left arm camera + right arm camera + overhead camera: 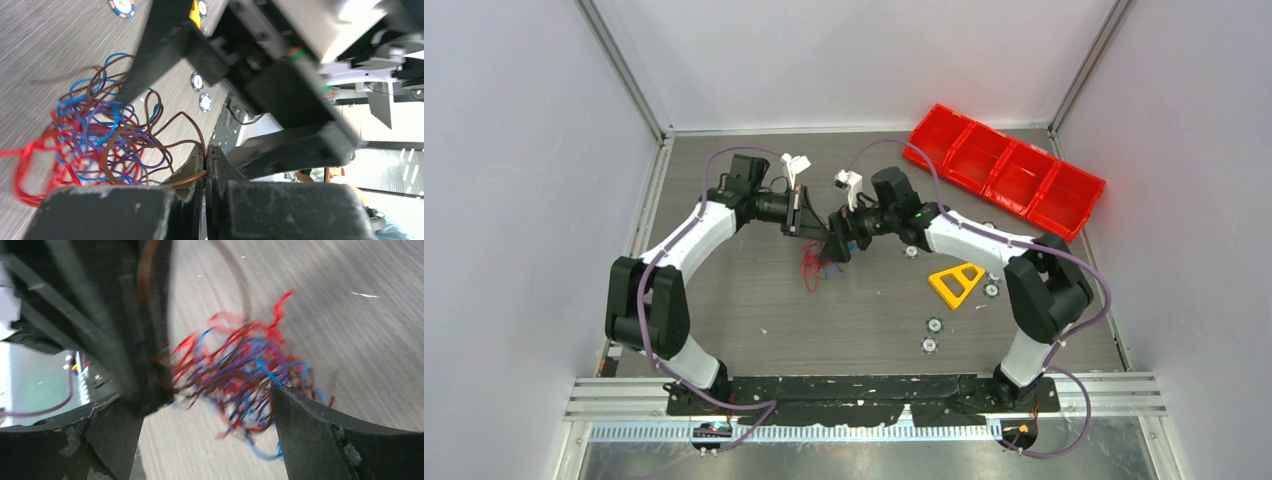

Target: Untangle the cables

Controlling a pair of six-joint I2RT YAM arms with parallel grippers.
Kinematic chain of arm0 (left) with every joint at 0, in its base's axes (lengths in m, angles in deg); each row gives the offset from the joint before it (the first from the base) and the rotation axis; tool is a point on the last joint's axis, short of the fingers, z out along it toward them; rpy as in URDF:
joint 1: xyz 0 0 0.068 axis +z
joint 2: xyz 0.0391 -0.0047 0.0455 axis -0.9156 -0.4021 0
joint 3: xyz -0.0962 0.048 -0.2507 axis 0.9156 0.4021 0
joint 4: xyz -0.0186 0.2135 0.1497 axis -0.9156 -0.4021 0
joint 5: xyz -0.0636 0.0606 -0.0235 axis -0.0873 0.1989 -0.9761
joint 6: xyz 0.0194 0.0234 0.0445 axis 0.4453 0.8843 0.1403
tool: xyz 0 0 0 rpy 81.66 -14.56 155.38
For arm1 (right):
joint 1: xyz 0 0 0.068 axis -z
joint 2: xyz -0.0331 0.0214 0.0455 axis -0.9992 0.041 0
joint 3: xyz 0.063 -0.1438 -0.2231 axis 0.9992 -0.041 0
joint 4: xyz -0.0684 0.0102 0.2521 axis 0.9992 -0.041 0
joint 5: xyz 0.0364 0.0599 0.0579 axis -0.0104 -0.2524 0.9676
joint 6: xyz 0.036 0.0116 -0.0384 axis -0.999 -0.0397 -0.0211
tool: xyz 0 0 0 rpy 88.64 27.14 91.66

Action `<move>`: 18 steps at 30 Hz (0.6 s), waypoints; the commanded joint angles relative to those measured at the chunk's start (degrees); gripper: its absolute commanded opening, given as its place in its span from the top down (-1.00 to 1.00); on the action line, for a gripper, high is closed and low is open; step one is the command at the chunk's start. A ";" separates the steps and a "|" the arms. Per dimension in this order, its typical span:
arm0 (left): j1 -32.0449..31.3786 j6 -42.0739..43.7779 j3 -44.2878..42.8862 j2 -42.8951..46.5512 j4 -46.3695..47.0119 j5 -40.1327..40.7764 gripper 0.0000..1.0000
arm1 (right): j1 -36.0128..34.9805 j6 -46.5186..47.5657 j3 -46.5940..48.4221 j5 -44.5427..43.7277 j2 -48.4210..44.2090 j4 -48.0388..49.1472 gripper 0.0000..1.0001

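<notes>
The cables (812, 268) are a small clump of red, blue, purple and brown wires hanging just above the table's middle. My left gripper (816, 236) is shut on one brown wire (190, 179), which runs from the pinched fingertips (206, 167) down into the clump (95, 140). My right gripper (839, 246) faces it closely and is open. In the right wrist view its fingers (320, 435) stand wide apart, with the blurred clump (240, 370) just beyond the gap (195, 392), touching neither finger that I can tell. The left gripper's black body (115, 315) fills the upper left there.
A red compartment bin (1009, 170) lies at the back right. A yellow triangle (956, 282) and several poker chips (933, 324) lie right of centre. Chips also show in the left wrist view (197, 81). White walls enclose the table.
</notes>
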 commanded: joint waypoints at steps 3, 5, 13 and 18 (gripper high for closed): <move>-0.35 -5.68 -0.39 3.45 8.31 -6.88 1.00 | -0.36 -1.55 -1.91 -12.41 4.04 15.21 -0.92; -0.36 -6.10 -0.18 3.98 8.42 -7.56 1.00 | -0.43 -0.91 -1.55 -13.04 4.78 16.08 -0.96; -0.35 -7.05 -1.60 10.73 7.21 -6.94 1.00 | -0.25 4.25 -0.41 -19.47 8.78 6.83 0.13; -0.11 -5.97 -5.70 17.25 3.53 -3.34 1.00 | 1.42 6.92 -1.48 -21.74 9.06 1.51 0.28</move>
